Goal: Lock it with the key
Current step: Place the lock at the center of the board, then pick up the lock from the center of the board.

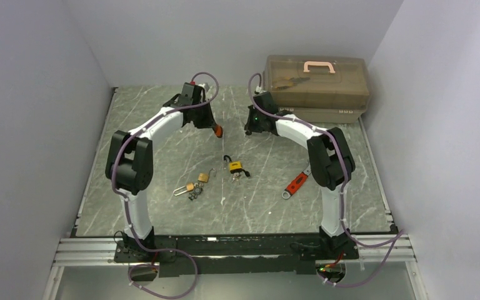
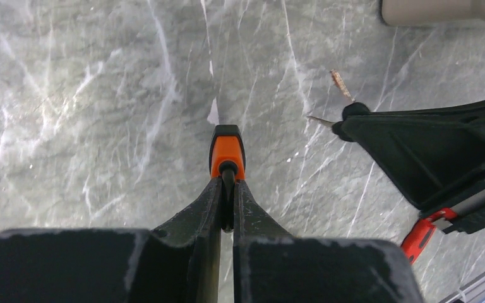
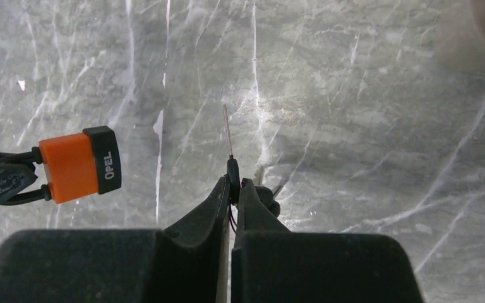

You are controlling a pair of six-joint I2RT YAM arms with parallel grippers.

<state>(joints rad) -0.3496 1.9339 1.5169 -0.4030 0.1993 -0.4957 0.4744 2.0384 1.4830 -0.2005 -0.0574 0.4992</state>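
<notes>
Status: pick-up complete, locking done. Your left gripper [image 2: 227, 189] is clamped narrow on the orange padlock [image 2: 227, 151], gripping it at one end so that the body projects forward, clear of the table [image 1: 262, 206]. The right wrist view shows the lock's black end, marked OPEL, turned toward the right arm. Your right gripper [image 3: 233, 189] is pinched tight on the key [image 3: 233, 173], held by its head with the thin blade pointing straight out from the fingertips. Both items are held aloft over the far middle of the table, near one another but apart. The blade is clear of the lock, and in the wrist views it does not look lined up with the lock's end. The keyway cannot be made out, but the shackle is closed. Outstanding, in my judgement: set down and release the lock and the key. A yellow padlock [image 1: 235, 165], two brass padlocks [image 1: 197, 182] with keys, a red wrench [image 1: 295, 184] and a toolbox [image 1: 315, 81] sit untouched.
</notes>
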